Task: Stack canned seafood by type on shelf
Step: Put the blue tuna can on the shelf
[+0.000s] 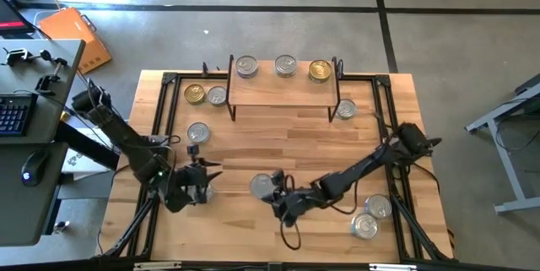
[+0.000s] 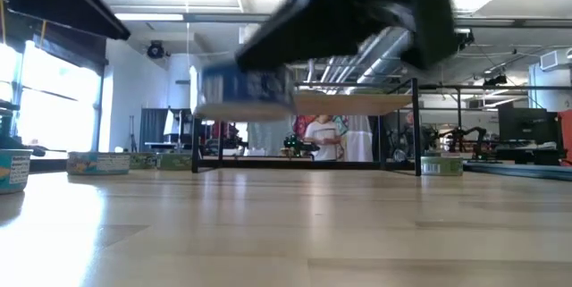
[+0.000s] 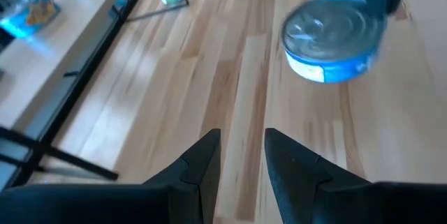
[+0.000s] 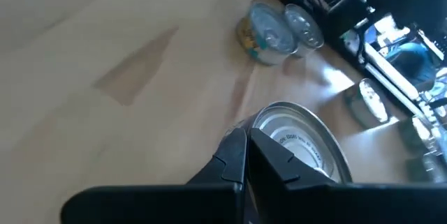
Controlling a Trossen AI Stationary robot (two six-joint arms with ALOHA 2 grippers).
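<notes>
Currently the right gripper [image 1: 278, 197] sits low over the front-middle of the table, its fingers pinched on the rim of a silver-lidded, blue-labelled tin [image 1: 263, 186]; the low view shows that tin [image 2: 246, 88] clear of the wood, so it is lifted. The left gripper [image 1: 205, 174] waits to the left of it, fingers [image 3: 202, 165] slightly apart and empty. The shelf [image 1: 283, 89] stands at the back with three tins on top: two silver ones [image 1: 246, 67] and a gold one [image 1: 320, 70]. Other tins lie loose on the table [image 1: 253, 149]: a gold tin [image 1: 195, 94] and silver ones to the left of the shelf, one by its right leg, two near the right front. Judgement: the step in hand is the carry to the shelf. The rim pinch looks off-centre, so the tin may tilt; keep it level, travel slowly, rise above the shelf top tins before crossing, then lower squarely onto a matching silver tin and release only once seated. Avoid nudging the shelf legs.
</notes>
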